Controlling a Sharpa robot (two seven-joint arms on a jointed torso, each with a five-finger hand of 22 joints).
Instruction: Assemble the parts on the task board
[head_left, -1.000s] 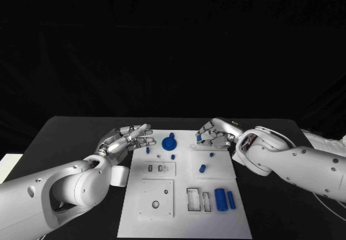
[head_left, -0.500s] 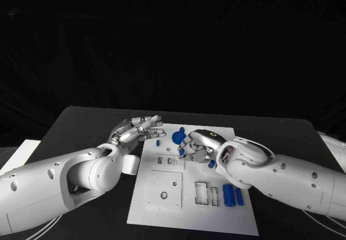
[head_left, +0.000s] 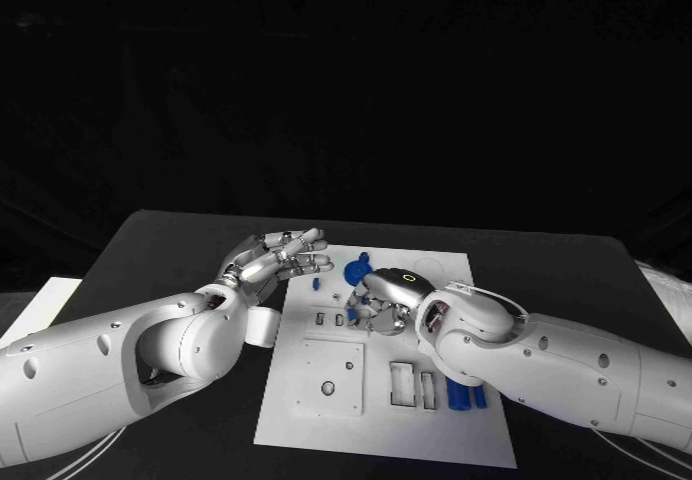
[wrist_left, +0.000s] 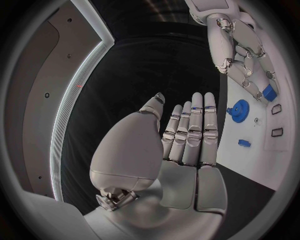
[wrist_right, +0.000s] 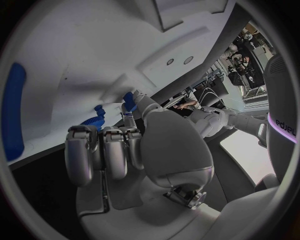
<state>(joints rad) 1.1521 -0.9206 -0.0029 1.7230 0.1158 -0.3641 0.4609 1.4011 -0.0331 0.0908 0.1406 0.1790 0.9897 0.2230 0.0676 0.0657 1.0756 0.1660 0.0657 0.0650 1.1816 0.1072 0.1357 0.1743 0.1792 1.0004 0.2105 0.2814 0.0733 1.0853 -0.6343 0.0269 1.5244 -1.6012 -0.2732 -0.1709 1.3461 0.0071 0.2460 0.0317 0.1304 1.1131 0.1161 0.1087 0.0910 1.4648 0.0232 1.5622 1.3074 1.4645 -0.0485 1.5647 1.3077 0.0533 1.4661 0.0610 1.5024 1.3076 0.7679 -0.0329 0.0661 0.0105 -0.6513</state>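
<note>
The white task board (head_left: 364, 428) lies in the middle of the black table. My right hand (head_left: 378, 298) hovers curled over the board's upper middle and pinches a small blue part (wrist_left: 269, 93) at its fingertips, just above two small slots (head_left: 330, 319). A blue gear (head_left: 358, 268) stands near the board's far edge, beside that hand, and a small blue peg (head_left: 316, 284) lies to its left. My left hand (head_left: 274, 258) is held flat with fingers straight at the board's far left corner, holding nothing. Two blue cylinders (head_left: 462, 396) lie near the right edge, partly hidden by my right arm.
Nearer the front, the board carries a square plate with holes (head_left: 330, 375) and two rectangular pockets (head_left: 408, 385). A white sheet (head_left: 36, 305) lies at the table's left edge. Bare black table (head_left: 173, 240) stretches behind and to both sides of the board.
My right hand has moved left across the board from its right half to its upper middle, still curled on the blue part. The left hand has barely moved. The camera has shifted.
</note>
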